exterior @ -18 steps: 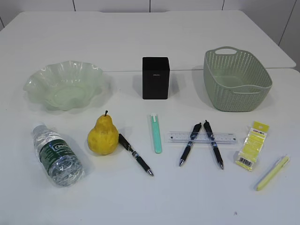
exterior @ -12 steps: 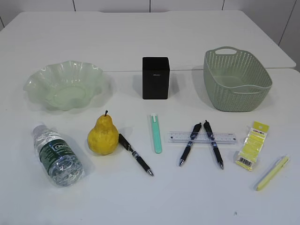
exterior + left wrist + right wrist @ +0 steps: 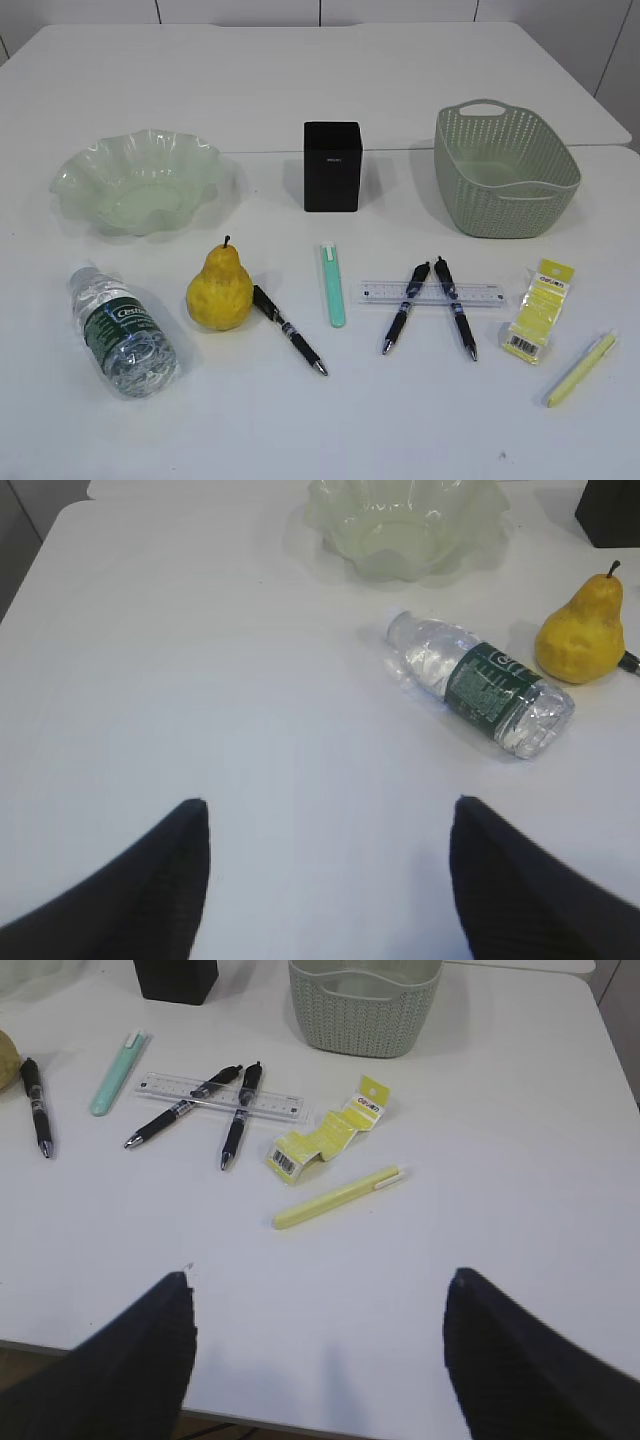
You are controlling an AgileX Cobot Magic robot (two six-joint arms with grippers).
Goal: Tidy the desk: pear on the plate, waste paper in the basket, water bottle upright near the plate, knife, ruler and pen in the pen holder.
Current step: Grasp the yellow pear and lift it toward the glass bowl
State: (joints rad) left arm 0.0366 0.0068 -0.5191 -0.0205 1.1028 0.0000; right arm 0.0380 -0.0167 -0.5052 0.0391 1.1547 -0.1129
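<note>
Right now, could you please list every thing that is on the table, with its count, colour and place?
plate: 1, pale green glass, back left
pen holder: 1, black, back centre
basket: 1, sage green, back right
water bottle: 1, clear with dark green label, lying front left
pear: 1, yellow, right of the bottle
black pens: 3, one beside the pear, two lying across the ruler
ruler: 1, transparent, centre right
mint stick: 1, centre
yellow packet: 1, right
yellow stick: 1, front right
left tool: open, holding nothing
right tool: open, holding nothing
</note>
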